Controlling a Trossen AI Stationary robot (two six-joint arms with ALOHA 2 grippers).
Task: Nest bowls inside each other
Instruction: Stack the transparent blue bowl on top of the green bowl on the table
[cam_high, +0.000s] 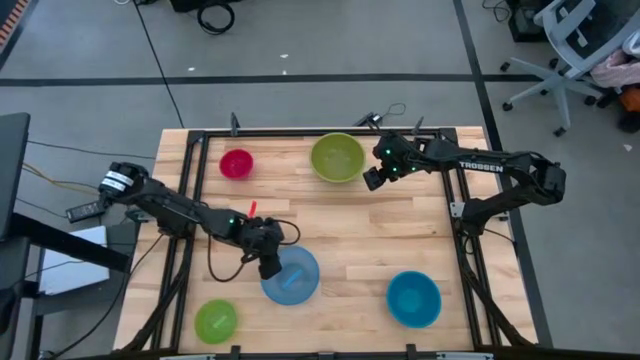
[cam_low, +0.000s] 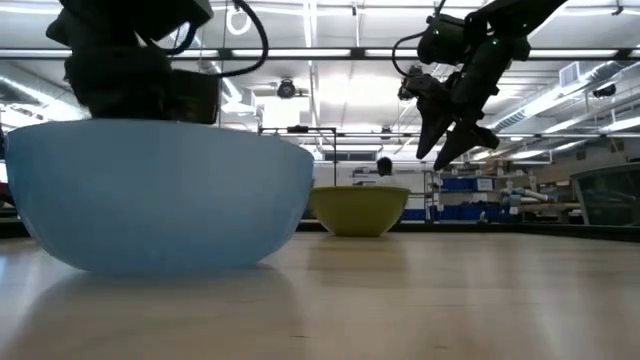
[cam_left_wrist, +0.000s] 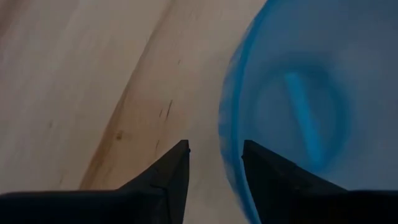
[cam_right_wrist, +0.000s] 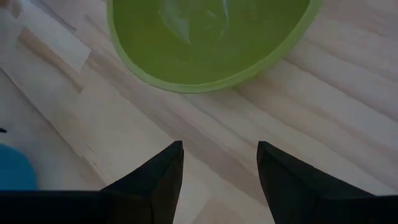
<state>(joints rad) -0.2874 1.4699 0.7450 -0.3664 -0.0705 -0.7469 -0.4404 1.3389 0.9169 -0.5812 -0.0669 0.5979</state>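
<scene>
The light blue bowl (cam_high: 293, 277) stands upright on its base near the table's front, filling the left of the low view (cam_low: 160, 195). My left gripper (cam_high: 270, 264) (cam_left_wrist: 216, 152) is open at its left rim (cam_left_wrist: 225, 134), slanting down, one finger outside the wall and one over the inside. The large olive-green bowl (cam_high: 337, 157) (cam_right_wrist: 211, 37) stands at the far edge. My right gripper (cam_high: 375, 178) (cam_right_wrist: 221, 155) hangs open beside it to the right, above the table (cam_low: 445, 150). The magenta bowl (cam_high: 236, 163), cyan bowl (cam_high: 413, 298) and lime-green bowl (cam_high: 215, 320) stand apart. My left gripper has the light blue bowl's left rim (cam_left_wrist: 224, 149) between its two fingers, coming from above at a slant. A gap shows on the outer side; whether the inner finger (cam_left_wrist: 258, 165) touches the wall, I cannot tell. The bowl rests on the table.
A black frame (cam_high: 300, 132) runs along the table's far edge and sides. A cable (cam_high: 215, 265) loops over the wood beside the left arm. Bare wood lies in the table's middle between the bowls.
</scene>
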